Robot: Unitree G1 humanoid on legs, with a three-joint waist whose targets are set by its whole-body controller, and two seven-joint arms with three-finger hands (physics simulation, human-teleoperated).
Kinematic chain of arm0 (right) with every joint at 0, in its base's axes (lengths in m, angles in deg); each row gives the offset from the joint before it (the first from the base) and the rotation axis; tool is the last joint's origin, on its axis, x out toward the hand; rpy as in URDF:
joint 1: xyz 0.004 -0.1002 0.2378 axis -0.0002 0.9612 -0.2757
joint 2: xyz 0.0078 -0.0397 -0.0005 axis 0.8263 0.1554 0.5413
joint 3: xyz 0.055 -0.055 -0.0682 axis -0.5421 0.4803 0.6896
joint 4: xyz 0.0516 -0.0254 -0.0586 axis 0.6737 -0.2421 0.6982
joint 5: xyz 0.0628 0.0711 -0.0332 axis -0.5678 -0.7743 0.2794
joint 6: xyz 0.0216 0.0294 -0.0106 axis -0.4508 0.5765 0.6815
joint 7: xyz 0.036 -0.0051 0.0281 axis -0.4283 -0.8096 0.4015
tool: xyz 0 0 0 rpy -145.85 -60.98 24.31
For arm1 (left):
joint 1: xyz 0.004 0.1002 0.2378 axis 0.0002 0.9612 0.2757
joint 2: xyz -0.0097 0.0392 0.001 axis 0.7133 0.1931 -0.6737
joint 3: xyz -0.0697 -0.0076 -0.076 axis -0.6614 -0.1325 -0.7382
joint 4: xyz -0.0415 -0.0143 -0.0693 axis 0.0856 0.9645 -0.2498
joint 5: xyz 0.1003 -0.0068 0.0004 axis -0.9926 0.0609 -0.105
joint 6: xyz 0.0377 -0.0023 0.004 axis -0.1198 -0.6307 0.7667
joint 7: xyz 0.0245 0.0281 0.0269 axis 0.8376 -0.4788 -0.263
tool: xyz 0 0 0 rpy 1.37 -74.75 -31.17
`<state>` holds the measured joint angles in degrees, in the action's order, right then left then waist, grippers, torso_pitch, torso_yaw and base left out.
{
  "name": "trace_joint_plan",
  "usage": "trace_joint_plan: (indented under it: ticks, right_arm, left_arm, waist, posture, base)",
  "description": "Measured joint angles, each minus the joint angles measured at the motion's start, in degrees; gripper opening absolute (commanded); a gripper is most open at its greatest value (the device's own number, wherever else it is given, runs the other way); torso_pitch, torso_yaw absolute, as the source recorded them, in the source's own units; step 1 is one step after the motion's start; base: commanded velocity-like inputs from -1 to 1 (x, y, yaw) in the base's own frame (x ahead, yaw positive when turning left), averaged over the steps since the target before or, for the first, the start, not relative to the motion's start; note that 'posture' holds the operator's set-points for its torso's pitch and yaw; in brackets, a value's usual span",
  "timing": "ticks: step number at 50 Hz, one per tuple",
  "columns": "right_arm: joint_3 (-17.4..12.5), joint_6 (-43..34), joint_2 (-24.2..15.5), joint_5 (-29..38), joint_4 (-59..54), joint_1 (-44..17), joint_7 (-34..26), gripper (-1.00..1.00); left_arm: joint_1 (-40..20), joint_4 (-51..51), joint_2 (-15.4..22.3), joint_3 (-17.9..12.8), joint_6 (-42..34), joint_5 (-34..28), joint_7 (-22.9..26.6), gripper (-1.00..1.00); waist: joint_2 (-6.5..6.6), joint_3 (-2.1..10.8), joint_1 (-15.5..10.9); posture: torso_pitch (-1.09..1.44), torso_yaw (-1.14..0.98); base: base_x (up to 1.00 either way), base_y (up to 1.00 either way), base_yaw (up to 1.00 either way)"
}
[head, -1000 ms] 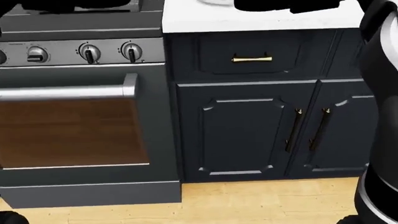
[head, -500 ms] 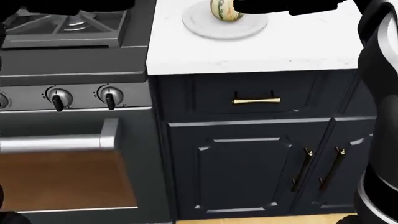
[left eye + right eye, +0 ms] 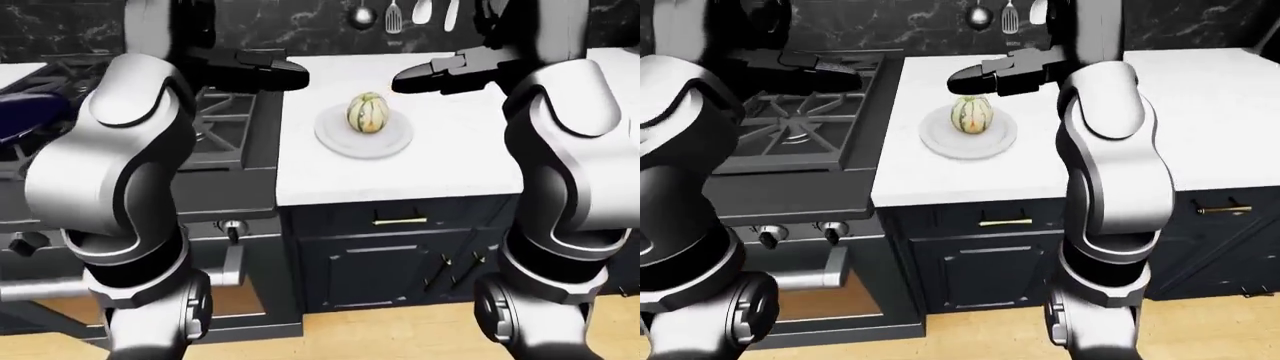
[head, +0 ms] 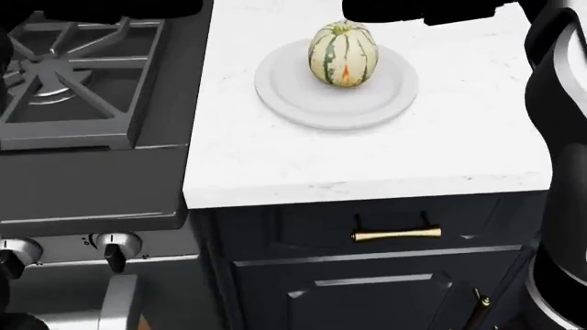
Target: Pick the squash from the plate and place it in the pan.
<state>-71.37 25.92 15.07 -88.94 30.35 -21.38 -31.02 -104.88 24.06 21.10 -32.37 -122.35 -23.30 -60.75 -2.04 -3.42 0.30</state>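
White stone worktop carries a pale plate near its left edge, beside the stove, and the striped green-and-cream squash sits upright in the middle of that plate, untouched. Nothing of the task looks done yet: the squash has not been lifted.

In the left-eye view the right hand hangs above the worktop just to the right of the squash and higher than it, apart from it, dark fingers stretched forward and holding nothing. The left hand reaches out over the seam between stove and worktop, also bare. How wide either hand's fingers stand I cannot tell; they read as flat dark shapes.

A dark blue shape at the left edge of the left-eye view, over the stove, may be the pan, but an arm hides most of it. Still to do, by my judgement: lower a hand, close on the squash, carry it left, and set it down.
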Motion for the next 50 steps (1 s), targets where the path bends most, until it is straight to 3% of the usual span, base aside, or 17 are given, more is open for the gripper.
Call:
trace_joint_plan:
  ticks: [2,6,8,9,12,16,27,50]
  right_arm:
    - [0.3,-0.4,-0.1,0.4,-0.2,-0.5,0.0,1.0]
    - [0.8,0.4,0.2,0.5,0.8,-0.8,-0.4,1.0]
    - [0.6,0.5,0.2,0.5,0.8,-1.1,-0.6,1.0]
    - [0.6,0.4,0.2,0.5,0.8,-1.3,-0.6,1.0]
    - [1.0,0.2,0.7,0.5,1.0,-0.6,-0.7,1.0]
    - [1.4,-0.3,0.7,0.1,0.5,-1.1,-1.0,1.0]
    - [0.2,-0.5,0.1,0.2,0.8,-0.7,-0.6,1.0]
    - [1.9,-0.2,1.9,3.1,-4.9,2.6,-3.1,1.0]
  left_arm:
    - [-0.3,0.0,0.2,0.0,0.0,0.2,0.4,1.0]
    - [-0.3,-0.1,0.3,-0.7,0.6,-0.3,0.3,1.0]
    - [-0.4,-0.3,0.3,-0.8,0.5,-0.5,0.3,1.0]
    - [-0.6,-0.3,0.4,-0.9,0.5,-0.5,0.2,1.0]
    - [0.1,-0.5,0.5,-1.2,0.3,-0.7,0.1,1.0]
    - [-0.2,0.1,0.6,-1.5,-0.5,-1.0,-0.1,1.0]
    - [-0.5,-0.8,0.4,-1.1,-0.1,-0.8,0.0,1.0]
    - [-1.0,-2.3,-0.5,-0.7,-1.5,-1.0,0.2,1.0]
  waist:
    - [-0.22,-0.87,-0.2]
    - [0.69,-2.3,-0.1]
    - [2.16,-2.05,0.2]
    - [3.51,-1.52,0.3]
    - [1.94,-1.43,-0.1]
    - [1.22,-0.77,-0.5]
    - [1.37,-0.5,-0.4]
    - [1.61,-0.71,0.1]
  posture:
    - [0.0,0.0]
    - [0.0,0.0]
    - [0.0,0.0]
    - [0.0,0.0]
    - [0.0,0.0]
    - [0.0,0.0]
    - [0.0,0.0]
    - [0.0,0.0]
  base:
    - [0.0,0.0,0.0]
    - [0.0,0.0,0.0]
    - [0.0,0.0,0.0]
    - [0.0,0.0,0.0]
    - [0.0,0.0,0.0]
    - [0.0,0.0,0.0]
    - [0.0,0.0,0.0]
    - [0.0,0.0,0.0]
